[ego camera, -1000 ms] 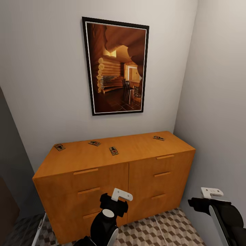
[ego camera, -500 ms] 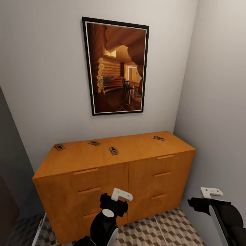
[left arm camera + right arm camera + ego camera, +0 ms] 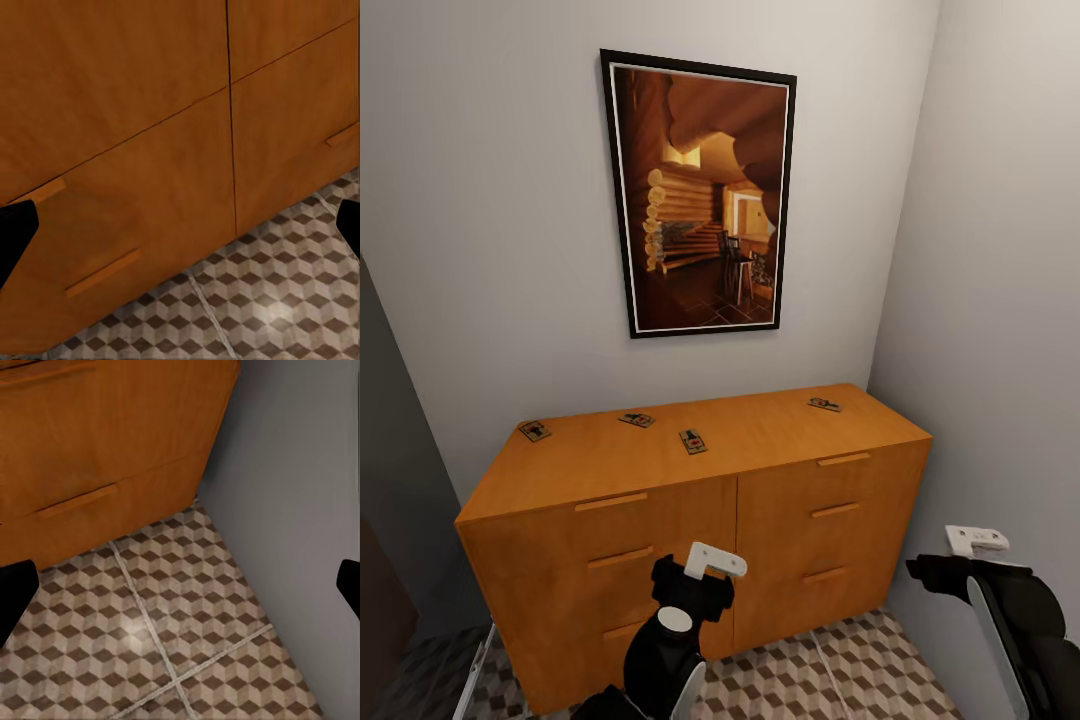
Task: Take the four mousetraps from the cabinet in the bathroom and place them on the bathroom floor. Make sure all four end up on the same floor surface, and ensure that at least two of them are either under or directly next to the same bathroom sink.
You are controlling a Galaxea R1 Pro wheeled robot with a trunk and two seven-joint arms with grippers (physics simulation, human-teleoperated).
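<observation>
Several mousetraps lie flat on top of the orange-brown cabinet (image 3: 660, 505). One mousetrap (image 3: 534, 431) is at the left end, two (image 3: 637, 419) (image 3: 693, 441) are near the middle, and one (image 3: 824, 404) is at the right rear. My left gripper (image 3: 692, 590) hangs low before the drawer fronts, and in the left wrist view the left gripper (image 3: 180, 232) is open and empty. The right gripper (image 3: 952, 578) is beside the cabinet's right end, and in the right wrist view the right gripper (image 3: 180, 596) is open over the cube-patterned bathroom floor (image 3: 157, 637). The sink is out of view.
A framed picture (image 3: 700, 195) hangs on the grey wall above the cabinet. A grey side wall (image 3: 1000, 350) stands close on the right, forming a corner with the cabinet. A dark panel (image 3: 385, 560) borders the left. Tiled floor (image 3: 810, 675) lies in front of the drawers.
Both arms have risen slightly in front of the cabinet. The mousetraps have not moved.
</observation>
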